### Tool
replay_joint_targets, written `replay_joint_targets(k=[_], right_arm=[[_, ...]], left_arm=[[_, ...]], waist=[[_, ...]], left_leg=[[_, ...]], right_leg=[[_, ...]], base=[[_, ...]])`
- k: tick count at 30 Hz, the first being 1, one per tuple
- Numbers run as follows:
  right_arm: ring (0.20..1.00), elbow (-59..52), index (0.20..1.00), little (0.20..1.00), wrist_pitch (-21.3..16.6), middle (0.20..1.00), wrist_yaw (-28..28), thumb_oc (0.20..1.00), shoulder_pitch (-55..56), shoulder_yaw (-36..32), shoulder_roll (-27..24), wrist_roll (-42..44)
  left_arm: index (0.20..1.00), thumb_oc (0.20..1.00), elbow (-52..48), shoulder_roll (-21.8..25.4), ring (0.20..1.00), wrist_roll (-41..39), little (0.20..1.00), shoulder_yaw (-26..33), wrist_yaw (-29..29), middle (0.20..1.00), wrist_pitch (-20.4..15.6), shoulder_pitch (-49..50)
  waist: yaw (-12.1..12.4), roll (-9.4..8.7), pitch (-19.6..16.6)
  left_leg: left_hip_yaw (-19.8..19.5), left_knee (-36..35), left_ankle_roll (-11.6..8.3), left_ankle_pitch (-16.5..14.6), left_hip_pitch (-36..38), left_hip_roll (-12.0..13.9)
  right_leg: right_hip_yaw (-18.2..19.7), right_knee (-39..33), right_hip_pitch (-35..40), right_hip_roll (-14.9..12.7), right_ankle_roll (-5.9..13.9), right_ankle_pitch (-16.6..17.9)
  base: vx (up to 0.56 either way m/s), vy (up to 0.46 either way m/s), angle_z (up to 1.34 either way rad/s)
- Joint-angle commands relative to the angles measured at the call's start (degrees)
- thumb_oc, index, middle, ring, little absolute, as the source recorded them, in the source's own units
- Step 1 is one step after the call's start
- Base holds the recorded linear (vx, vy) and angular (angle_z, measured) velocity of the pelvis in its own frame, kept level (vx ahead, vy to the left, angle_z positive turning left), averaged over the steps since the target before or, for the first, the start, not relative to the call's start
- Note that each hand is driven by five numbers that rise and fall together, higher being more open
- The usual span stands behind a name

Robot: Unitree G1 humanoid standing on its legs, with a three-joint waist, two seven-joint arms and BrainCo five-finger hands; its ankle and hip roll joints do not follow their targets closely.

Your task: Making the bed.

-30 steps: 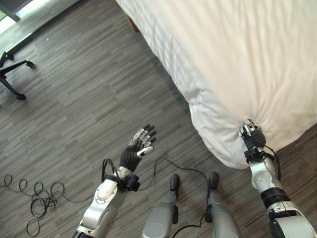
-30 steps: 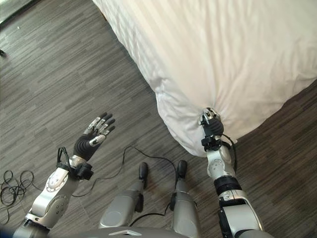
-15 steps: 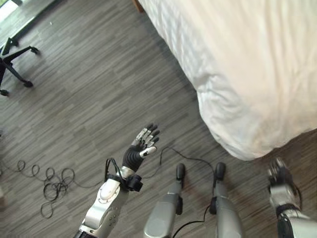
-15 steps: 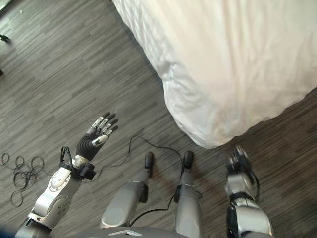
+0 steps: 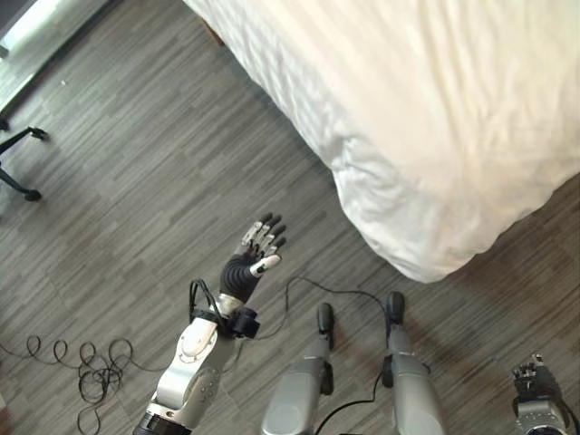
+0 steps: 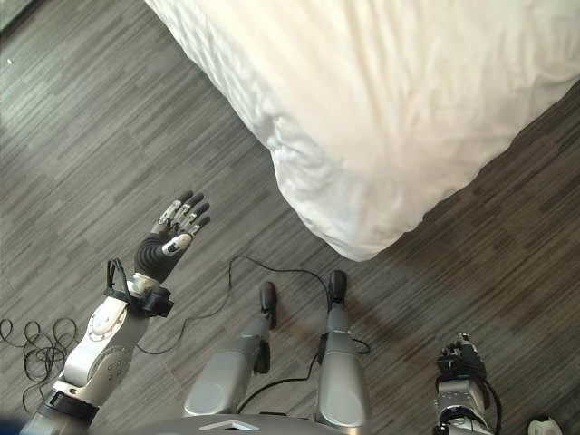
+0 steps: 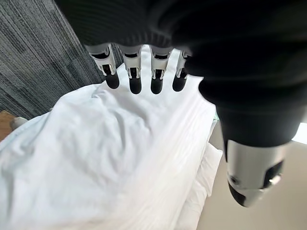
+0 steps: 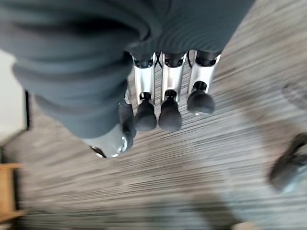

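Note:
The bed's white duvet (image 5: pixel 435 109) covers the mattress at the upper right, and its rumpled corner (image 5: pixel 421 258) hangs down toward the floor. My left hand (image 5: pixel 246 272) is raised over the dark wood floor to the left of the bed, open, with straight fingers (image 7: pixel 135 72) and nothing in it. The left wrist view looks past it onto the duvet (image 7: pixel 120 158). My right hand (image 5: pixel 533 379) is low at the bottom right, apart from the bed corner. Its fingers (image 8: pixel 170 91) are curled over bare floor, with the thumb close beside them, and they hold nothing.
Dark wood-plank floor (image 5: pixel 136 181) surrounds the bed. A black chair base (image 5: pixel 18 168) stands at the far left. A wooden bed leg (image 5: pixel 216 38) shows under the far edge. A white pillow (image 7: pixel 208 170) lies at the bed's far end.
My right hand has let go of the duvet corner and dropped down and to the right, away from the bed. The camera has shifted. The left hand stays raised and open.

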Motion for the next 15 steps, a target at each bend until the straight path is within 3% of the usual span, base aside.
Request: replay_joint_targets(k=[1, 2, 3, 4, 5, 6, 8, 12, 15], right_arm=[[0.2, -4.95, 0.2, 0.2, -6.89, 0.2, -5.56, 0.2, 8.03, -5.48, -1.18, -3.53], [0.2, -12.91, 0.2, 0.2, -8.92, 0.2, -9.33, 0.2, 11.15, -5.86, -0.71, -10.06], [0.2, -13.63, 0.2, 0.2, -8.75, 0.2, -9.94, 0.2, 11.52, -5.95, -0.32, -10.55], [0.423, -18.73, 0.423, 0.423, -9.04, 0.423, -11.35, 0.423, 12.97, -5.73, 0.19, -14.23], [0.423, -24.03, 0.423, 0.423, -9.06, 0.423, -11.78, 0.423, 14.05, -5.21, 0.26, -18.01], [1.0, -30.33, 1.0, 1.0, -8.58, 1.0, -12.19, 1.0, 15.15, -4.11, 0.92, -21.8], [1.0, -41.6, 1.0, 1.0, -8.31, 1.0, -12.94, 1.0, 14.96, -0.04, 3.18, -28.92], [1.0, -48.54, 1.0, 1.0, -7.38, 1.0, -12.42, 1.0, 14.84, 5.47, 6.45, -31.67], [1.0, -54.83, 1.0, 1.0, -5.14, 1.0, -9.42, 1.0, 16.67, 14.93, 9.27, -34.67]], left_arm=[[1.0, 1.0, 0.99, -1.01, 1.0, -1.1, 1.0, 2.04, -0.23, 1.0, -2.53, 0.68], [1.0, 1.0, 3.48, -1.6, 1.0, -1.14, 1.0, 2.2, 0.04, 1.0, -2.63, 1.23], [1.0, 1.0, 3.54, -1.52, 1.0, -1.13, 1.0, 2.09, 0.01, 1.0, -2.69, 1.33], [1.0, 1.0, 4.58, -1.76, 1.0, -0.96, 1.0, 2.35, 0.46, 1.0, -2.53, 1.78], [1.0, 1.0, 5.33, -2.02, 1.0, -0.7, 1.0, 2.62, 0.49, 1.0, -2.26, 2.06], [1.0, 1.0, 6.06, -2.26, 1.0, -0.33, 1.0, 2.83, 0.53, 1.0, -2.04, 2.49], [1.0, 1.0, 8.72, -3.84, 1.0, -0.2, 1.0, 2.17, 0.61, 1.0, -1.21, 2.75], [1.0, 1.0, 10.93, -5.03, 1.0, 0.77, 1.0, 1.37, 1.51, 1.0, -0.64, 2.68], [1.0, 1.0, 12.91, -6.44, 1.0, 2.72, 1.0, 0.46, 2.97, 1.0, -0.29, 2.99]], waist=[[-1.73, -1.94, -6.65], [-2.73, -2.66, -8.94], [-2.69, -2.68, -8.71], [-3.15, -2.97, -9.88], [-3.52, -3.2, -10.87], [-3.81, -3.39, -11.87], [-3.98, -3.56, -14.2], [-3.75, -3.43, -16.13], [-2.95, -3.62, -18.14]], left_leg=[[-2.37, 0.3, 4.01, -3.7, 2.12, -3.84], [-1.88, 0.3, 4.26, -4.28, 4.4, -3.73], [-2.01, 0.3, 4.23, -4.61, 5.02, -3.7], [-1.82, 0.3, 4.3, -4.97, 6.35, -3.58], [-1.57, 0.3, 4.42, -5.01, 7.26, -3.48], [-1.37, 0.3, 4.49, -5.67, 9.09, -3.26], [-0.86, 0.3, 4.78, -6.23, 12.29, -3.14], [-0.94, 0.3, 4.92, -7.04, 15.09, -3.11], [-1.43, 0.3, 5.08, -7.48, 17.21, -3.12]], right_leg=[[-0.82, 0.71, 5.53, 6.35, -2.36, -7.79], [-0.73, 0.71, 7.68, 6.35, -2.29, -8.11], [-0.72, 0.71, 8.3, 6.39, -2.21, -8.42], [-0.63, 0.94, 9.47, 6.41, -2.21, -8.75], [-0.49, 1.46, 10.02, 6.46, -2.25, -9.03], [-0.34, 2.19, 11.46, 6.51, -2.18, -9.89], [-0.06, 3.41, 14.01, 6.58, -2.27, -10.94], [-0.3, 4.08, 16.62, 6.54, -2.08, -12.0], [-1.18, 4.61, 18.85, 6.35, -2.11, -13.03]], base=[[0.04, 0.047, -0.07], [0.05, 0.048, -0.1], [0.05, 0.052, -0.17], [0.01, 0.039, -0.18], [0.02, 0.059, -0.19], [0.01, 0.063, -0.12], [0.0, 0.07, -0.14], [0.0, 0.05, -0.14], [-0.02, 0.017, 0.05]])
